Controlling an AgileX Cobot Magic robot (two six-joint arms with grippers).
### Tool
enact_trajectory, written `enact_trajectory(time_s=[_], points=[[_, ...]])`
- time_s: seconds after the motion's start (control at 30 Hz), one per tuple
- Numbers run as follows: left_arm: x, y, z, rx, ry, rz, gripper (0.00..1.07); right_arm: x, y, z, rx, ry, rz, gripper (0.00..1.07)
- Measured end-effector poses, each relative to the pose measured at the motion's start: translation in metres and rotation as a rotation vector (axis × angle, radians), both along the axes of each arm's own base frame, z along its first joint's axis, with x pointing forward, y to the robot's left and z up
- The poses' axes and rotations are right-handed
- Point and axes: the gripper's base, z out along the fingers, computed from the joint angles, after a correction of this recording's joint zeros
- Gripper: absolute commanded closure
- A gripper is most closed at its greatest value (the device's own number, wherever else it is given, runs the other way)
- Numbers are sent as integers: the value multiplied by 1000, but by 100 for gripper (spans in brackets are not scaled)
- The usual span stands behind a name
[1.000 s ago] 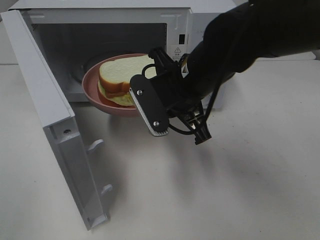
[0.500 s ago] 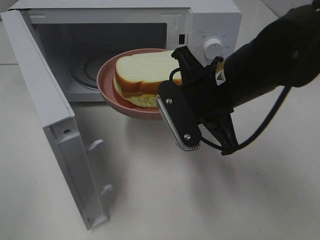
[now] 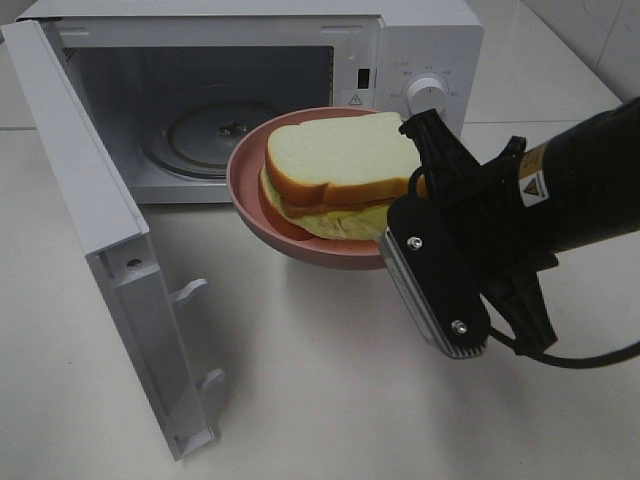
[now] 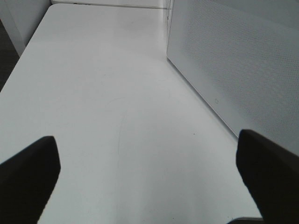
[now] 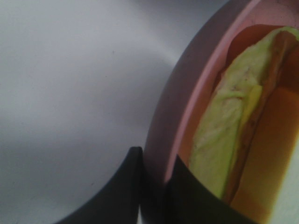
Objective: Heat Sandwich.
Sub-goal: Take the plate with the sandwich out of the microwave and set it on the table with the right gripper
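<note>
The sandwich, white bread with tan crust and yellow-green filling, lies on a round pink plate. My right gripper is shut on the plate's right rim and holds it in the air in front of the open microwave, to the right of the cavity. In the right wrist view the two fingers of the gripper pinch the pink rim, with the sandwich beside them. My left gripper is open and empty over the bare white table; it does not show in the exterior view.
The microwave door stands wide open at the left and juts toward the front. The glass turntable inside is bare. The microwave's perforated panel shows beside my left gripper. The white table spreads around.
My right gripper has carried the plate with the sandwich to the right and toward the front, away from the microwave opening. The turntable now shows for the most part.
</note>
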Motion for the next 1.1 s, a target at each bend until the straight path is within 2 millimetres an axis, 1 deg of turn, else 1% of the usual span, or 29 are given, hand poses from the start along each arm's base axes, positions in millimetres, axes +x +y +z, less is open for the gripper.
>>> enact_trajectory(time_s=[0.07, 0.1, 0.2, 0.3, 0.37, 0.43, 0.53, 0.63, 0.67, 0.7, 0.8, 0.87, 0.97, 1.0, 1.1], points=[[0, 0, 0, 0, 0, 0, 9, -7, -6, 2, 1, -2, -1, 107], [0, 0, 0, 0, 0, 0, 9, -7, -6, 2, 1, -2, -1, 107], [0, 0, 0, 0, 0, 0, 9, -16, -15, 5, -21, 3, -1, 107], [0, 0, 0, 0, 0, 0, 9, -21, -19, 5, -37, 10, -2, 107], [0, 0, 0, 0, 0, 0, 9, -29, -28, 6, -59, 21, -17, 107], [0, 0, 0, 0, 0, 0, 9, -31, -30, 7, -62, 22, -22, 107], [0, 0, 0, 0, 0, 0, 9, -42, -41, 8, -69, 26, -49, 107], [0, 0, 0, 0, 0, 0, 9, -47, -46, 8, -74, 28, -57, 107], [0, 0, 0, 0, 0, 0, 9, -53, -51, 8, -72, 33, -72, 107], [0, 0, 0, 0, 0, 0, 9, -53, -51, 8, -72, 33, -72, 107], [0, 0, 0, 0, 0, 0, 9, -63, -60, 8, -66, 33, -102, 107], [0, 0, 0, 0, 0, 0, 9, -65, -63, 7, -66, 35, -111, 107], [0, 0, 0, 0, 0, 0, 9, -74, -73, 7, -69, 30, -154, 107], [0, 0, 0, 0, 0, 0, 9, -74, -73, 7, -69, 30, -154, 107], [0, 0, 0, 0, 0, 0, 9, -80, -82, 8, -68, 33, -212, 106]])
